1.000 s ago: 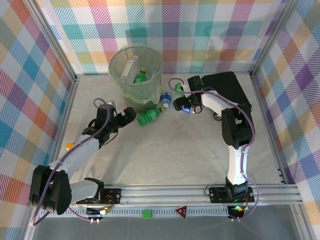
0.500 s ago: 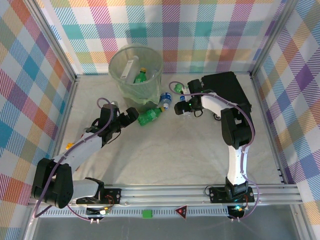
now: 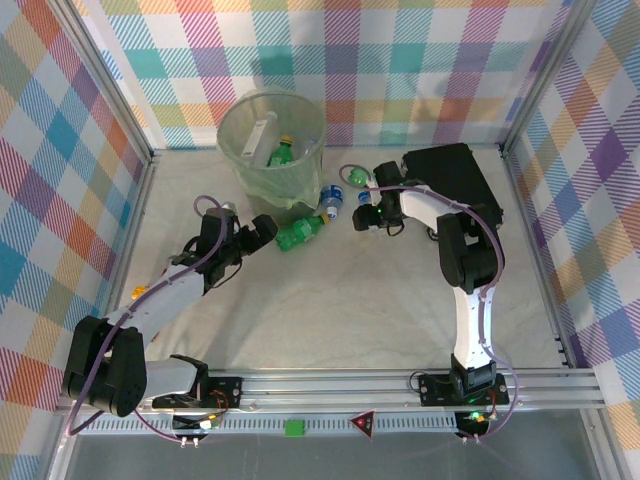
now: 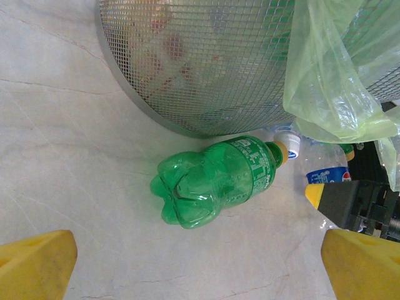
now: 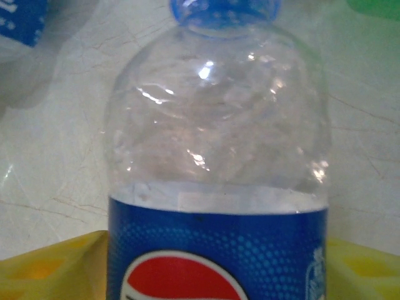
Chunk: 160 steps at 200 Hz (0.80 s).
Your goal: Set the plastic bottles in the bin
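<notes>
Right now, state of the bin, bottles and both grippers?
bin: upright, bag-lined.
green bottle in bin: inside, capped.
green bottle on table: lying sideways by the bin's base, capped, free.
Pepsi bottle: capped, between the fingers of the right gripper, grip unclear.
clear bottle beside bin: lying down, free.
left gripper: open, empty.
right gripper: straddling the Pepsi bottle.

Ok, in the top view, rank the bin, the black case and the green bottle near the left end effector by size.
1. The bin.
2. The black case; the right arm covers part of the case.
3. The green bottle, far smaller than either.
</notes>
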Tool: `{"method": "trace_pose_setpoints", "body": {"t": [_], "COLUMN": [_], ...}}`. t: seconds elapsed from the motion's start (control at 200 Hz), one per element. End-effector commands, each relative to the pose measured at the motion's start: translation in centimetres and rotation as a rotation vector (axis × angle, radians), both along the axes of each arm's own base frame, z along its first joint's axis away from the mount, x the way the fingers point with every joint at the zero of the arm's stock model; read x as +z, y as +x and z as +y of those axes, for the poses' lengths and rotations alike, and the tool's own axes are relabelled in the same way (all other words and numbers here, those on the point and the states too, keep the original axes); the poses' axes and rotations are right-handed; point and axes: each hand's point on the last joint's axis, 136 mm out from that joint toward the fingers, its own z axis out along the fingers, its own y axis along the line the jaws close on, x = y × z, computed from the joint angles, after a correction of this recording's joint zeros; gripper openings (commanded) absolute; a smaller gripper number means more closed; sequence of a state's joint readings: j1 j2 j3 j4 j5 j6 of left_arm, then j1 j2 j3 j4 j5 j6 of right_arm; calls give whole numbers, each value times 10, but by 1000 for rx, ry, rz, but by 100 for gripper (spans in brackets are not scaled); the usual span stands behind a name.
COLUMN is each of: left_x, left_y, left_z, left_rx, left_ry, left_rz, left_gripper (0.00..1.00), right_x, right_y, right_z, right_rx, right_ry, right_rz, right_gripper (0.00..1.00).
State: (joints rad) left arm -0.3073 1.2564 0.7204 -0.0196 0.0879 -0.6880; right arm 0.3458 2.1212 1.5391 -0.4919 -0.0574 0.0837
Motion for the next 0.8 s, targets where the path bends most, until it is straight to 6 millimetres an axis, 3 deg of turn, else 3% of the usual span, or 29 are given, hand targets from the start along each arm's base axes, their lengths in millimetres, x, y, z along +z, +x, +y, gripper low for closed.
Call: {"method": "trace_pose_setpoints", "body": {"t": [0.0, 0.145, 0.405, 0.59, 0.795], "left_x": [9, 10, 20, 15, 1], "left_y": [4, 7, 19, 24, 20], "left_z": [-5, -3, 2, 3, 9], "left_rx": [-7, 1, 29, 35, 47], "left_ry": [-5, 5, 33, 48, 72], "left_rz": [-27, -36, -85, -90, -66], "left_gripper": [100, 100, 100, 100, 100], "right_x": [7, 31, 99, 166, 247], "right_y": [-1, -2, -14, -25, -37], "right_z": [-1, 2, 0, 4, 23], "right_rx": [-23, -20, -36, -31, 11], "right_ry": [22, 57, 128, 236, 436], "right_rz": [14, -33, -162, -280, -397], "right_gripper": [65, 54, 51, 50, 48]}}
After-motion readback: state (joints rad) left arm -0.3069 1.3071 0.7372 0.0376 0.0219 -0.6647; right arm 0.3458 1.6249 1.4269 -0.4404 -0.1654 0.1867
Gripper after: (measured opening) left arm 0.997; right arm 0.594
